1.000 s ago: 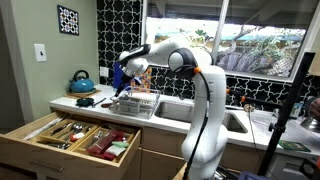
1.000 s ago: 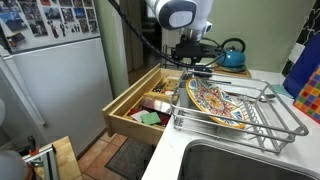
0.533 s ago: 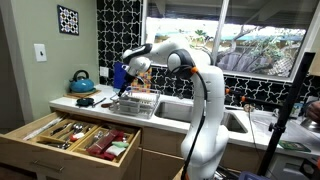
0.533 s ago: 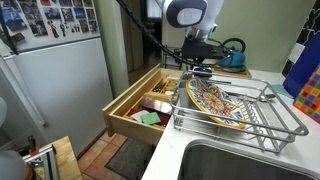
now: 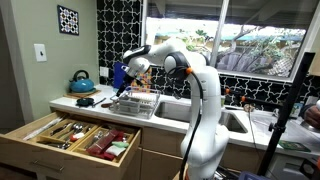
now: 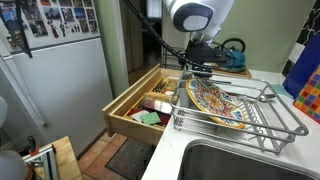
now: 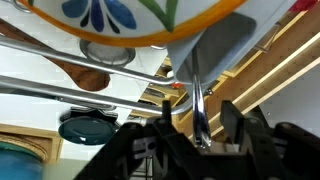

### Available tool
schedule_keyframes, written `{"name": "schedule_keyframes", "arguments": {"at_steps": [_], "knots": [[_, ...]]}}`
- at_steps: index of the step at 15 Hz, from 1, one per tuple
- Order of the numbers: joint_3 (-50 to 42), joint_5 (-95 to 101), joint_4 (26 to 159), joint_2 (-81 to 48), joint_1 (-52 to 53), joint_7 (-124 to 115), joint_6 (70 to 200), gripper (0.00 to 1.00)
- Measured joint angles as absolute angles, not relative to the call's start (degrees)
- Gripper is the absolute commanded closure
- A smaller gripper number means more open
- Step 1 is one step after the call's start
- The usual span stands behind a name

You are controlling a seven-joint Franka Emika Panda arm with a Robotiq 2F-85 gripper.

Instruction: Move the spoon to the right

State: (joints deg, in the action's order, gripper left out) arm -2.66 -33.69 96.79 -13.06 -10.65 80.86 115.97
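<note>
In the wrist view a metal spoon (image 7: 195, 95) with a thin shiny handle stands in a grey holder at the end of the dish rack, beside a painted plate (image 7: 120, 20). My gripper (image 7: 200, 135) straddles the handle's end. Both fingers stand apart from the handle, so the gripper is open. In both exterior views the gripper (image 5: 120, 88) (image 6: 195, 68) hangs over the end of the dish rack (image 5: 135, 103) (image 6: 270, 125) nearest the open drawer. The spoon is too small to make out there.
A colourful plate (image 6: 215, 100) leans in the rack. An open wooden drawer (image 5: 80, 135) (image 6: 145, 105) holds utensils below the counter. A blue kettle (image 5: 82, 81) (image 6: 233, 52) stands behind. A sink (image 5: 235, 120) lies beside the rack, and a fridge (image 6: 50, 90) stands nearby.
The arm has shifted slightly over the drawer end of the rack. Nothing else has moved.
</note>
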Motion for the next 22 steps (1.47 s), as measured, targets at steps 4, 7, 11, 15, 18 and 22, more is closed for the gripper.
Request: {"name": "schedule_keyframes", "arguments": {"at_steps": [4,7,11,15,18,22], "knots": [[-2.59,-34.62,93.97,-15.57,-11.07,81.67,112.46,0.88],[-2.54,-34.73,92.16,-16.7,-11.44,82.14,110.72,0.89],[-2.45,-34.73,90.9,-16.99,-11.64,82.43,109.44,0.9],[-2.01,-34.73,89.92,-16.71,-11.63,82.45,108.92,0.9],[-1.65,-34.72,89.73,-15.33,-11.44,82.44,108.92,0.9],[-1.54,-34.67,89.7,-12.52,-11.14,82.06,108.92,0.9]]}}
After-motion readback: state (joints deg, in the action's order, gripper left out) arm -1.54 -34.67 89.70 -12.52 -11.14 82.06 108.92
